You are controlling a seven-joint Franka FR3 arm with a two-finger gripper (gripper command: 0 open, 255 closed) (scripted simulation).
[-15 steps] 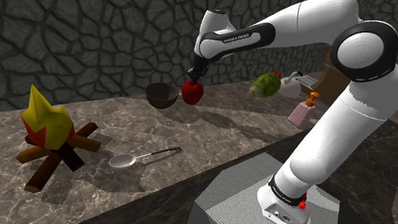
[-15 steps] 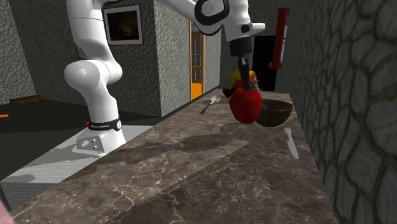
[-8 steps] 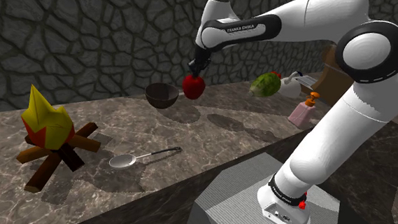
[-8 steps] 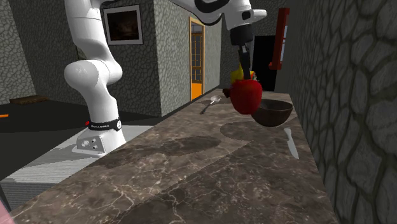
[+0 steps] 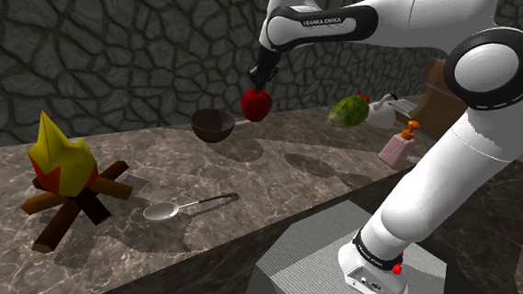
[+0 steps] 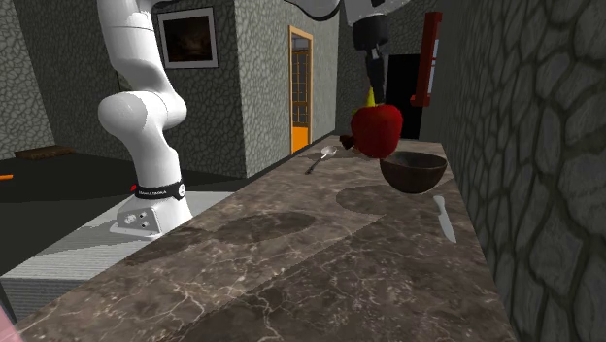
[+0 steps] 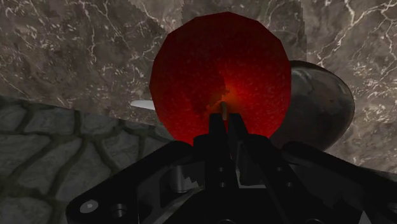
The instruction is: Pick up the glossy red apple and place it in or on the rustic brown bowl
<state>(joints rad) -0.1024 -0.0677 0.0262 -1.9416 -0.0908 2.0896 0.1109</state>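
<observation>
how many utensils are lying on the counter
2: a spoon near the campfire model, and a knife near the bowl. Others may be hidden.

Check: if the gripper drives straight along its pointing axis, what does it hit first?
The gripper clasps the red apple, which leads. Beyond it lies marble counter beside the dark bowl, possibly clipping its rim; depth unclear.

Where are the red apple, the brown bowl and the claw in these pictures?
red apple (image 5: 256,104): shoulder view, middle of its facing side.
brown bowl (image 5: 213,130): shoulder view, on its outer wall.
claw (image 5: 258,83): shoulder view, between its fingertips, just above the apple.
</observation>
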